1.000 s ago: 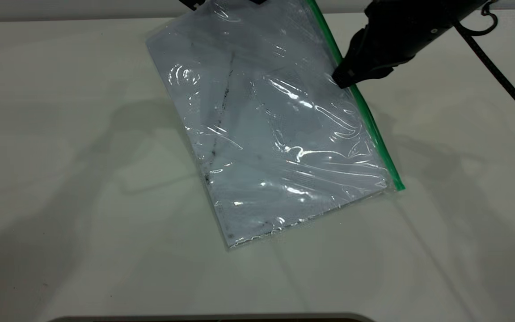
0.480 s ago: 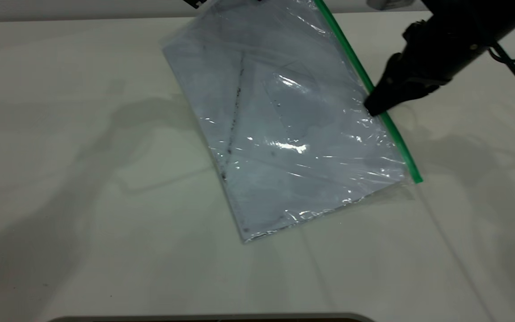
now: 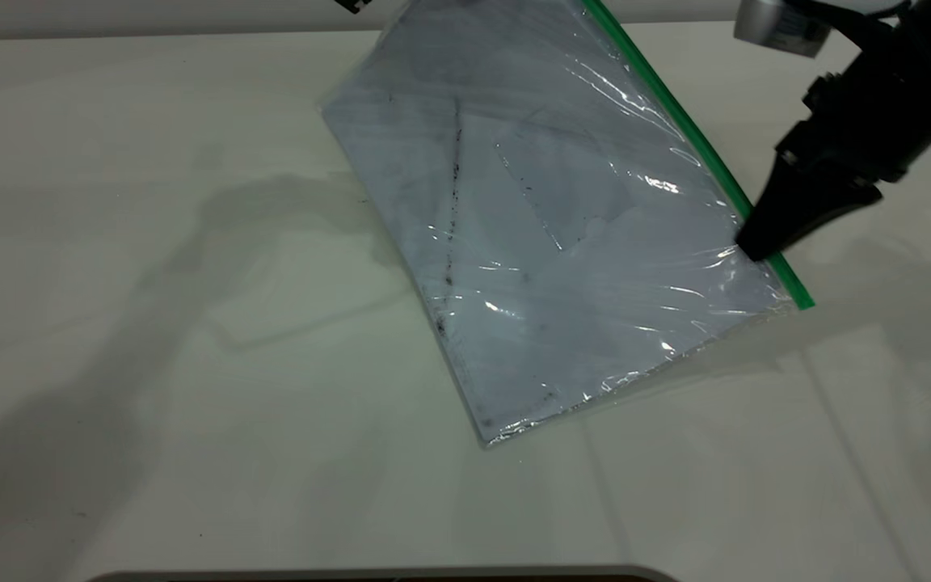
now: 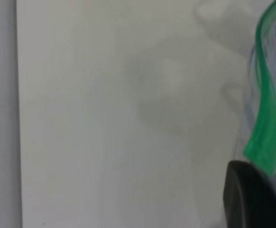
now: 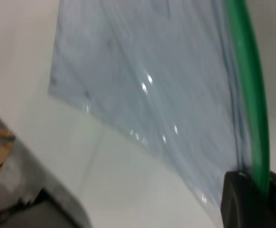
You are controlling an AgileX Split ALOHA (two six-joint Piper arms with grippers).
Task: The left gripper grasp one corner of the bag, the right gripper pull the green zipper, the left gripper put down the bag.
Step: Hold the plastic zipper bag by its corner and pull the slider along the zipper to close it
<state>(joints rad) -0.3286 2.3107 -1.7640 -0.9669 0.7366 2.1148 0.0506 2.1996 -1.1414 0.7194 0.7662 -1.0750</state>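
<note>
A clear plastic bag (image 3: 562,234) with white paper inside hangs tilted over the far right part of a white table (image 3: 191,453). Its lower short edge rests on the table near the middle, and its upper end rises past the far edge.

My right gripper (image 3: 756,242) is pinched on the green zipper (image 3: 692,137), the bright strip along the bag's right long edge, close to its lower right end. In the right wrist view the green strip runs down between my black fingertips (image 5: 237,199).

My left gripper (image 4: 252,199) is at the bag's upper corner (image 4: 261,152) near the table's far edge. One black finger touches the green edge there; I cannot tell whether this gripper is clamped.

A dark streak (image 3: 451,226) runs down the paper.
</note>
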